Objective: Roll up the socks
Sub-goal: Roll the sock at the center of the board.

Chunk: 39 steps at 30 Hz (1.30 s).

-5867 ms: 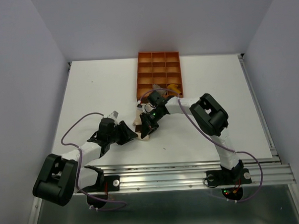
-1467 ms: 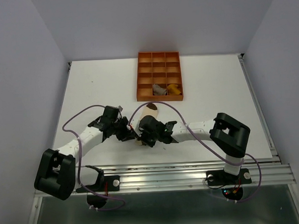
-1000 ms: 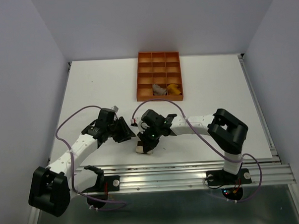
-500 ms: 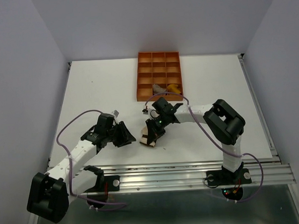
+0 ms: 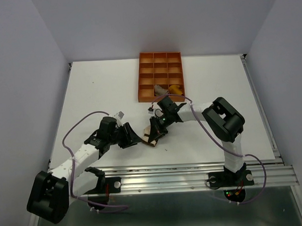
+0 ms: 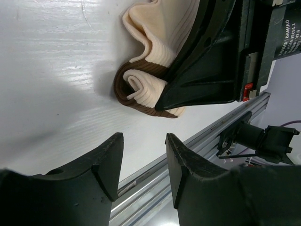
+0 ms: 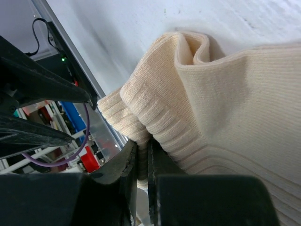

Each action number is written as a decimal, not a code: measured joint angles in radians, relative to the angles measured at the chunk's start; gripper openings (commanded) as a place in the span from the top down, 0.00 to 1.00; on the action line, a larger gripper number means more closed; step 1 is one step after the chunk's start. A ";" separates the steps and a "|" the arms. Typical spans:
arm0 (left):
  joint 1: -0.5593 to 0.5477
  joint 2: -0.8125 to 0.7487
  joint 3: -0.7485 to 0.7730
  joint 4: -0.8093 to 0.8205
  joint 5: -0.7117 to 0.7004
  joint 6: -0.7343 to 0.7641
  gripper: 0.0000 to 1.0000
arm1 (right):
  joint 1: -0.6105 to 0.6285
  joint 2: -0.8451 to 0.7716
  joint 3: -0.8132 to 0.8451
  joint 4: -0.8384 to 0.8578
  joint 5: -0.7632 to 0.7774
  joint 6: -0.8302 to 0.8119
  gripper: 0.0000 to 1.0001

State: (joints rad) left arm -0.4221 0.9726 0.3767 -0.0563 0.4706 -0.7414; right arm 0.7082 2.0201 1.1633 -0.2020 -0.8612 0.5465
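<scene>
While the right gripper (image 7: 141, 148) pinches the cream sock (image 6: 150, 84) near the table's (image 5: 90, 90) front edge, the empty, half-open left gripper (image 6: 142, 140) faces its curled brown end from the left.

Left gripper (image 6: 143, 141) jaws apart, holding nothing; right gripper (image 7: 143, 148) pinched tight on cream sock (image 7: 211, 103); tips close together.
</scene>
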 measured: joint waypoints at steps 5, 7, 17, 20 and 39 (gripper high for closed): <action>-0.003 0.049 -0.010 0.060 -0.010 -0.009 0.43 | -0.017 0.004 -0.001 0.005 -0.011 0.027 0.99; -0.004 0.069 -0.010 0.084 -0.013 -0.010 0.43 | -0.021 0.005 -0.001 0.008 -0.014 0.031 0.99; -0.016 0.186 -0.010 0.177 -0.019 -0.011 0.41 | -0.022 0.017 -0.002 0.014 -0.026 0.034 0.99; -0.016 0.217 -0.010 0.203 -0.019 -0.011 0.42 | -0.022 0.017 -0.002 0.017 -0.027 0.034 0.99; -0.018 0.349 0.010 0.312 -0.011 0.006 0.50 | -0.036 0.038 -0.014 0.045 -0.072 0.034 0.99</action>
State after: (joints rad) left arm -0.4397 1.3216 0.3870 0.2562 0.4591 -0.7353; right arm 0.6720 2.0583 1.1488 -0.1574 -0.9333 0.5804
